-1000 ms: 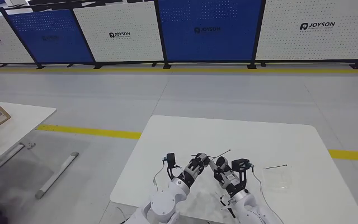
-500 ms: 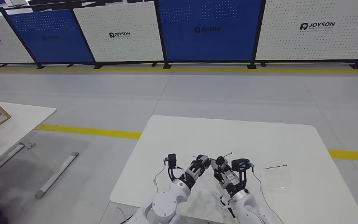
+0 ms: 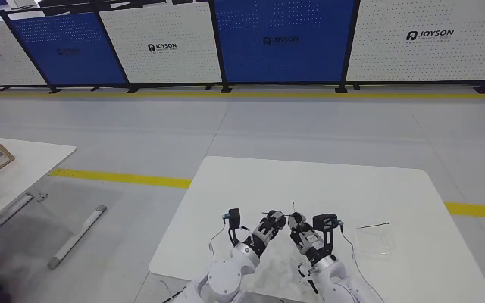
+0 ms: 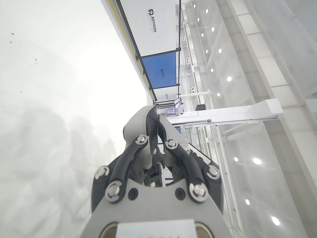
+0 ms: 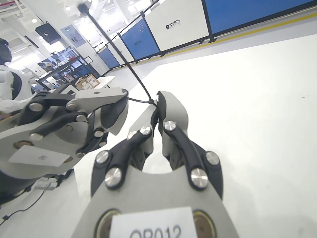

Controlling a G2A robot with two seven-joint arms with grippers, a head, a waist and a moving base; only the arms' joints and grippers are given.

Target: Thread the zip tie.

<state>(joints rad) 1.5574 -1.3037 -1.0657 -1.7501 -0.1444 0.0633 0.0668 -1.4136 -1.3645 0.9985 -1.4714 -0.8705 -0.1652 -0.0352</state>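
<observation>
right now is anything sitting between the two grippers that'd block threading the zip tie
Nothing visible does. The right gripper is shut on the zip tie, and the left gripper pinches it close beside. Only a short stretch of the tie itself spans the gap between them, above the bare table.

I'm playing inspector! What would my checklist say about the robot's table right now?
Surface: white table with rounded corners.
Job's things: black zip tie held above the table between both grippers, one end sticking up.
Clutter: spare zip tie next to what looks like a clear bag, on the right arm's side.
Grippers: left gripper and right gripper both shut on the zip tie, tips close together.
Cables: thin cable looping off a wrist.
Surroundings: blue and white panels, yellow floor line, second table.
</observation>
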